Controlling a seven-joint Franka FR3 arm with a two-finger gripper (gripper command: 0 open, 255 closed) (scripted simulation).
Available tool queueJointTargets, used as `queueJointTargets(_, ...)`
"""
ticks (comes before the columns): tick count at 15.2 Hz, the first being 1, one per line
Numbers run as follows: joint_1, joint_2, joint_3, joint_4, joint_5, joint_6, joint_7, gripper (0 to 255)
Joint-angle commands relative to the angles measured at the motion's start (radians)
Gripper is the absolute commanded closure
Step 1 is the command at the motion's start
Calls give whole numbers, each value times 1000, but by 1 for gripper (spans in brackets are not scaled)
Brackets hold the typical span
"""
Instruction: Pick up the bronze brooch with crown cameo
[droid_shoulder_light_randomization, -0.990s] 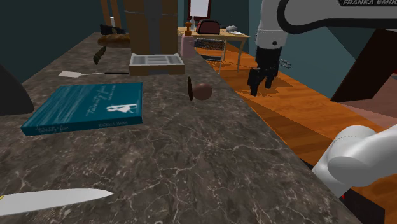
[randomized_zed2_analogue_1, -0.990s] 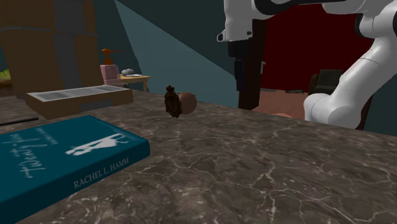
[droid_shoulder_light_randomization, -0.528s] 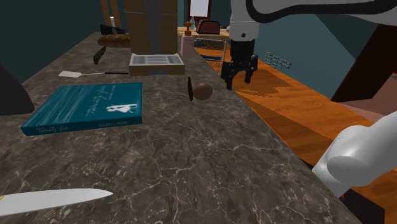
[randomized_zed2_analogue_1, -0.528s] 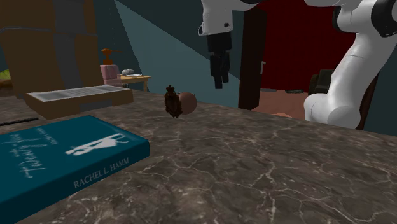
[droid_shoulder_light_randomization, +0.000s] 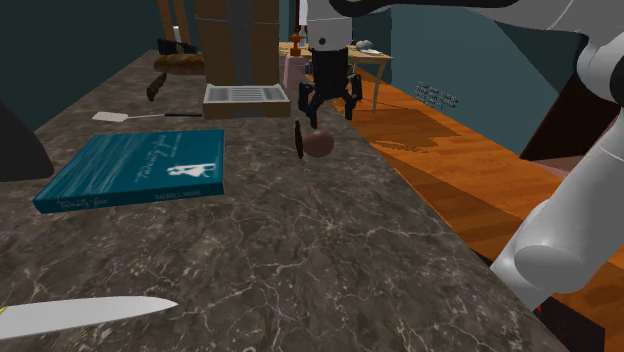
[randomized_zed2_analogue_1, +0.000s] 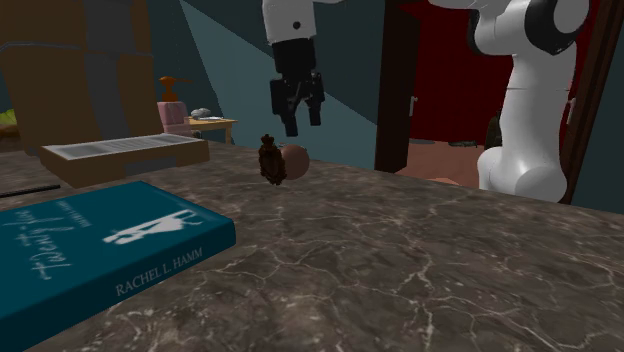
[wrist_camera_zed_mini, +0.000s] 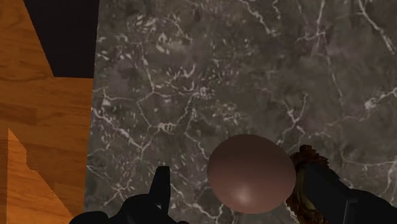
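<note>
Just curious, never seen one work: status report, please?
Black two-finger gripper open, above brown ball and dark ornate brooch. Brooch on marbled counter, ungrasped. Teal book well aside.

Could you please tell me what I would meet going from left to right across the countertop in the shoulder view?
From the left: teal hardcover book → shallow tan tray with a grey ribbed inside → dark bronze brooch → round brown ball → white robot arm.

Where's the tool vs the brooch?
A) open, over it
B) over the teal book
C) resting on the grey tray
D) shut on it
A: the tool hangs open over the brooch; in the wrist view its fingers stand apart on either side of the brown ball, not clasping it.
</note>
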Motion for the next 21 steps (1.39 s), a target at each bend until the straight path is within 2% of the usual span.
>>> queueJointTargets(1, 17, 94, 22, 112, -30, -30, 75, 0)
queueJointTargets(6, 100, 363, 42, 479, -131, -158, 221, 0)
queueJointTargets(13, 80, 319, 36, 320, -112, -40, 219, 0)
queueJointTargets(15, 79, 316, 36, 308, -111, -31, 218, 0)
queueJointTargets(16, 79, 316, 36, 310, -111, -32, 219, 255)
queueJointTargets(21, 79, 317, 36, 311, -111, -33, 218, 255)
